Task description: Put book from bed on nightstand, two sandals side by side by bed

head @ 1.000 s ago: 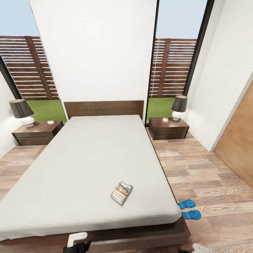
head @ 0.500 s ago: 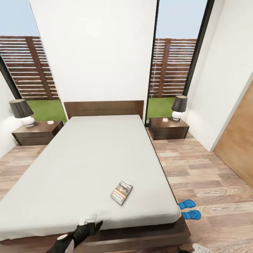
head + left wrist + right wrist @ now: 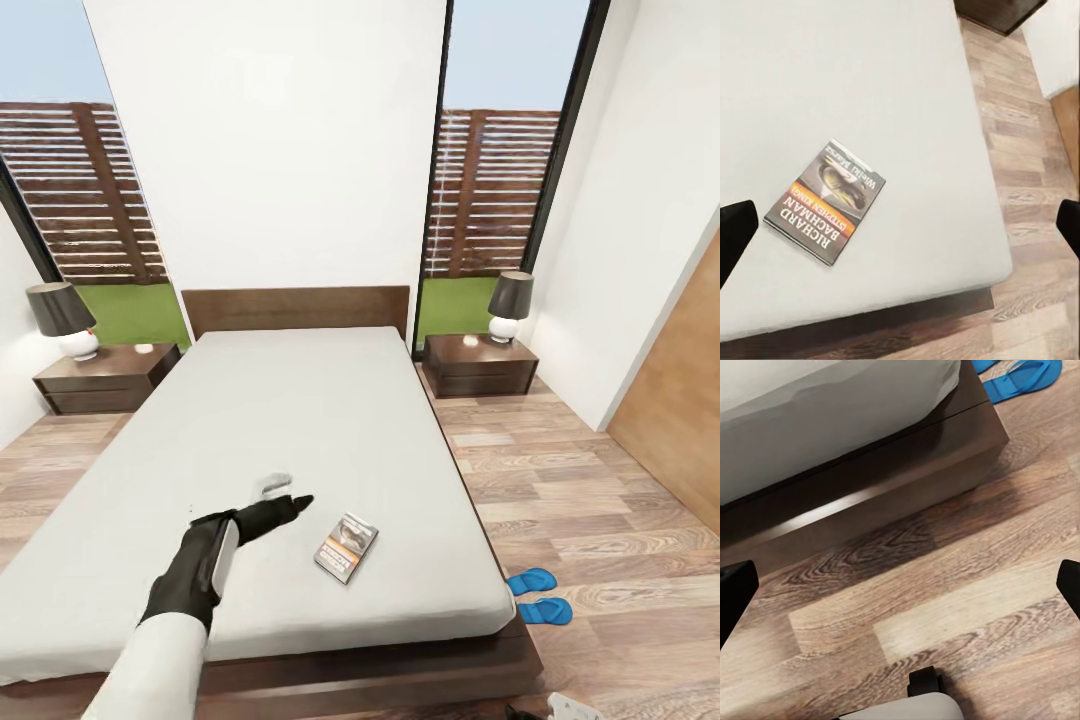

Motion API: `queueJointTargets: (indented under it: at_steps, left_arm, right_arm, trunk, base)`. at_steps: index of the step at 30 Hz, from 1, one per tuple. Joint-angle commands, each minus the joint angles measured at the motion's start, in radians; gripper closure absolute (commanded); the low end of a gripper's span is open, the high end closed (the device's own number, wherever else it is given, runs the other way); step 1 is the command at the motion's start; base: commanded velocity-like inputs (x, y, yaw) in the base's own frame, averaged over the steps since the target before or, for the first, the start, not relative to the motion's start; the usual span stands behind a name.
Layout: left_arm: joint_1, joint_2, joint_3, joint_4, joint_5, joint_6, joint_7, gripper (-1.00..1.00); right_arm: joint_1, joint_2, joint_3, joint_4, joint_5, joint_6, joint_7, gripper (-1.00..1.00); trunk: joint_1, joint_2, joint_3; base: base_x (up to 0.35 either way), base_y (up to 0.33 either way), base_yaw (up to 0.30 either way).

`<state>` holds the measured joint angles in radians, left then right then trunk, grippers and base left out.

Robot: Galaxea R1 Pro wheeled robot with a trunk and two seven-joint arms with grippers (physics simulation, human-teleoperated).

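Left fingers [image 3: 283, 497] apart, beside book [image 3: 346, 547]

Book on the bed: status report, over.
Left gripper open over the pale mattress, short of the small dark orange-banded paperback. Right gripper open, low over wood floor. Paperback flat, untouched. Nothing between.

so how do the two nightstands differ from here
The left nightstand stands on the bed's left, turned at an angle; the right nightstand stands on its right, nearer square-on. The left one's lamp sits toward its outer end; the right one's lamp sits toward its back right. Both are dark brown and low.
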<state>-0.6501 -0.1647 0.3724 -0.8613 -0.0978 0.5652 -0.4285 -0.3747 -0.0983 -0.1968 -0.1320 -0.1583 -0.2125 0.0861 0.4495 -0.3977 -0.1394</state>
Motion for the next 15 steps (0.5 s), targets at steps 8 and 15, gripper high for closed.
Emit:
queueJointTargets:
  at_steps: [8,15]
  left_arm:
    - [-0.116,-0.003,0.008,0.073,0.196,0.071,0.120,-1.00]
    - [-0.120,-0.004,0.005,0.102,0.231,0.062,0.165,-1.00]
  right_arm:
    - [-0.001,-0.001,-0.004,0.002,-0.010,-0.003,0.009,-1.00]
    - [-0.001,-0.001,-0.004,0.001,-0.011,-0.002,0.009,-1.00]
  trunk:
    - [0.000,-0.002,-0.002]
    - [0.000,-0.002,-0.003]
  base:
    - [0.000,0.000,0.000]
    - [0.000,0.000,0.000]
